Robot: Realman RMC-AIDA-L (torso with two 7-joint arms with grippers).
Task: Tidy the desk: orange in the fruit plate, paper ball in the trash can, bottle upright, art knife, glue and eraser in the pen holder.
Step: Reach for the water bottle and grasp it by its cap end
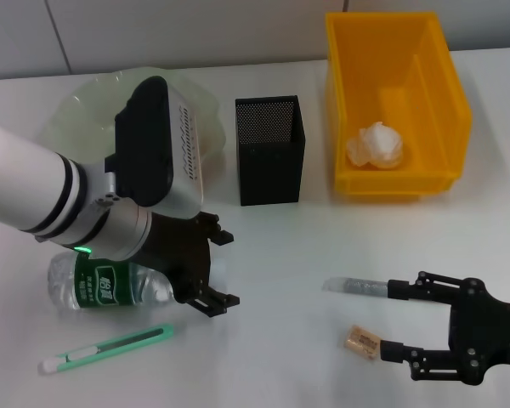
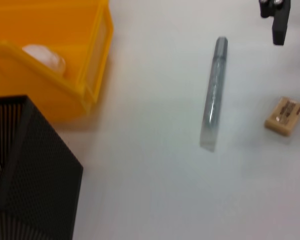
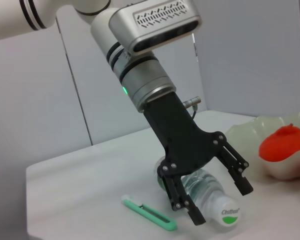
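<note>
Right black gripper (image 1: 394,320) low at the near right of the white table (image 1: 280,340), fingers spread wide, holding nothing. Small tan rectangular eraser (image 1: 360,342) lies just off its nearer fingertip; grey-clear glue stick (image 1: 355,286) lies flat, one end touching or just beside the farther fingertip.

Green-and-white art knife (image 1: 104,349) lies flat at near left, apart from everything else.

Just beyond it, clear plastic water bottle with green label (image 1: 102,285) is on its side, white cap (image 3: 226,215) pointing toward the right arm. Left black gripper (image 1: 223,269) sits at the cap end, fingers wide, straddling the neck area; can't tell if it touches the bottle. Not gripped.

Mid-table: black mesh square pen holder (image 1: 270,150) upright; can't see contents.

Far left: pale translucent wavy fruit plate (image 1: 76,110), mostly hidden by the left arm in the head view; right wrist view shows the orange fruit (image 3: 285,144) in it.

Far right: yellow plastic bin (image 1: 395,102) with the white crumpled paper ball (image 1: 376,146) inside.
</note>
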